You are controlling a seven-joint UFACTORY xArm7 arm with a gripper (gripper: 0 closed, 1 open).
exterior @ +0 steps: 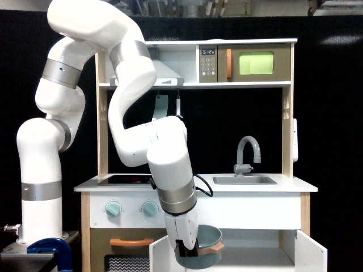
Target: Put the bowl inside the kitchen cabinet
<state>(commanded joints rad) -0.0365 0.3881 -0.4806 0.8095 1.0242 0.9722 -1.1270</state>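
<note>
- White arm (pixel 51 164) standing at the exterior view's left, bent over the top and down in front of the toy kitchen.
- Blue clamp (pixel 50 249) low at the arm's base.
- Pale teal knobs (pixel 113 208) on the front panel under the stovetop (pixel 125 180), with the orange oven handle (pixel 131 242) below them.
- White gripper (pixel 186 247) pointing down in front of the lower part of the kitchen, pinched onto the near wall of the bowl (pixel 201 252); fingers narrowly set on the rim, exact gap too small to make out.
- Grey-blue bowl with tan-orange rim band held in the air, tilted slightly, at the level of the kitchen cabinet (pixel 244 255) opening, just right of the left door (pixel 160 255), which stands swung open; whether inside the opening or only before it, impossible to tell.
- White cabinet interior visible behind the bowl, right door (pixel 311 252) also swung open.
- Grey faucet (pixel 248 153) over the sink (pixel 244 180) on the counter, well above the bowl.
- Green-windowed microwave (pixel 255 63) on the top shelf.
</note>
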